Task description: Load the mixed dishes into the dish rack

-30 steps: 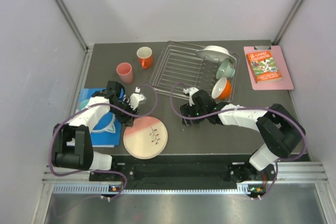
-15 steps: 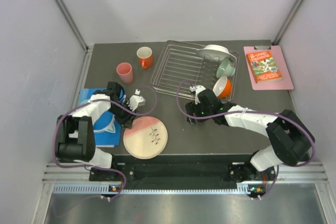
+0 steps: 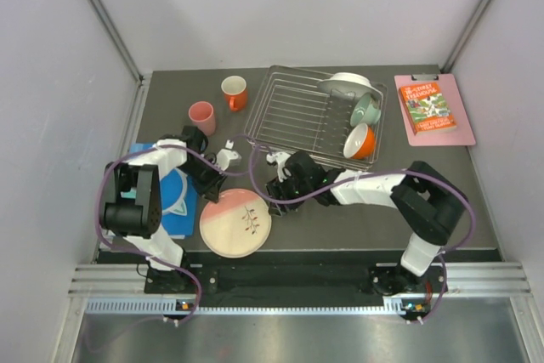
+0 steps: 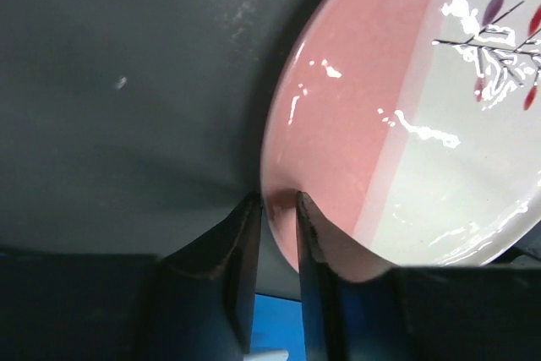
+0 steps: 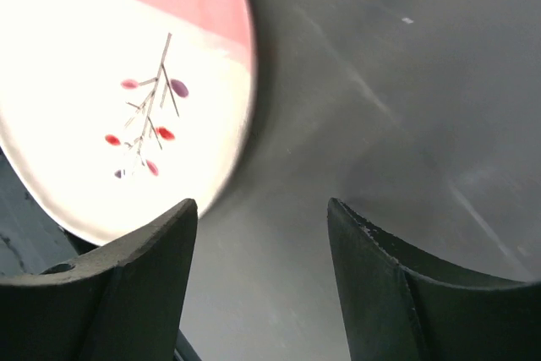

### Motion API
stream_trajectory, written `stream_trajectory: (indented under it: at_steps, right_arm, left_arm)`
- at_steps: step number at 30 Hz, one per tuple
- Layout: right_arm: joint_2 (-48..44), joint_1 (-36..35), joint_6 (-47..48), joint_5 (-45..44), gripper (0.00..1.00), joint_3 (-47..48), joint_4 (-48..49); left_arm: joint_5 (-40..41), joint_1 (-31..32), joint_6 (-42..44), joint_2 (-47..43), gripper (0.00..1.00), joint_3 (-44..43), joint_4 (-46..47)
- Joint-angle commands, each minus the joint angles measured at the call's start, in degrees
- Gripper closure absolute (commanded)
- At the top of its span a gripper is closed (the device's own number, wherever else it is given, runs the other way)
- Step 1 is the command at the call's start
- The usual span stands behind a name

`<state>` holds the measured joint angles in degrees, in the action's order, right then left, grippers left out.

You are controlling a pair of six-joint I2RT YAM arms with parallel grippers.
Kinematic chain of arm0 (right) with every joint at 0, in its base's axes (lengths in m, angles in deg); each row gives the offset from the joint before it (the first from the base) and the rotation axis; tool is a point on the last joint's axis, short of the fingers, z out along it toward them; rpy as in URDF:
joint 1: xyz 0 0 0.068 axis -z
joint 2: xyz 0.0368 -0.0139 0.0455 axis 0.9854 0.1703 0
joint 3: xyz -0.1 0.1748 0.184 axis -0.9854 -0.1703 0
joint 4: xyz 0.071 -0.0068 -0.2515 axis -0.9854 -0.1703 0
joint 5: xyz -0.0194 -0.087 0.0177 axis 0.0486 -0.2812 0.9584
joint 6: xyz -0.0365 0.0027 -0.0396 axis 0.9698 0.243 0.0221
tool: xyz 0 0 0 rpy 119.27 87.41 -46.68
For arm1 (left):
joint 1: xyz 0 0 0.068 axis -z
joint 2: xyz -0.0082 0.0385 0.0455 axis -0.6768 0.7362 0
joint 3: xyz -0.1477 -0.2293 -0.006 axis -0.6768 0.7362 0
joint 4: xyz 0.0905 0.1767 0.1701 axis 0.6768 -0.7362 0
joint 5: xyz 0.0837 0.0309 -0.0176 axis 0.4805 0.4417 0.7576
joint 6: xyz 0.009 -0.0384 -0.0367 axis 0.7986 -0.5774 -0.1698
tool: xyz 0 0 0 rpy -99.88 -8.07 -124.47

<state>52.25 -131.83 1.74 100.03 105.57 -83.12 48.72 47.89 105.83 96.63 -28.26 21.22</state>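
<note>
The pink-and-cream plate (image 3: 235, 223) with a twig motif lies flat near the table's front. My left gripper (image 3: 213, 188) is closing on its upper-left pink rim; in the left wrist view the fingers (image 4: 314, 243) straddle the edge of the plate (image 4: 406, 124). My right gripper (image 3: 274, 190) is open and empty just right of the plate (image 5: 127, 82), low over bare table. The chrome dish rack (image 3: 293, 112) holds the pale plate (image 3: 348, 84), mint bowl (image 3: 365, 110) and orange bowl (image 3: 360, 142) at its right end. The pink cup (image 3: 201, 116) and orange cup (image 3: 235, 93) stand left of the rack.
A blue book (image 3: 172, 210) lies at the left edge under my left arm. A pink clipboard with an orange book (image 3: 433, 108) lies right of the rack. Grey walls close in the back and sides.
My right gripper has swung left from beside the rack to the plate's right edge. My left gripper has dropped toward the plate and is now closing on its rim.
</note>
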Motion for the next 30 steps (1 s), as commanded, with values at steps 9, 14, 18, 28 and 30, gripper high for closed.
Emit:
stream_trajectory:
  at_steps: [9, 14, 18, 28, 30]
  right_arm:
    - [9.8, -2.2, -1.5, 8.4, 0.44, 8.0, 3.9]
    - [11.1, -2.4, -1.5, 9.5, 0.47, 8.6, 3.6]
    - [12.4, -2.9, -1.0, 9.9, 0.51, 9.8, 2.4]
    - [14.2, -3.9, 0.0, 10.7, 1.00, 12.3, 0.4]
    - [12.6, -3.9, 0.6, 9.0, 1.00, 11.9, 0.4]
  left_arm:
    - [-3.3, 3.8, -3.4, 4.3, 0.91, -2.0, 2.6]
    - [-3.4, 4.8, -5.0, 4.4, 0.93, 0.1, 5.4]
    - [-2.4, 5.9, -6.2, 5.5, 0.94, 2.2, 7.6]
    - [-4.2, 6.2, -8.8, 5.3, 0.96, 1.5, 8.9]
    - [-3.9, 6.1, -9.5, 4.1, 0.90, 0.3, 7.5]
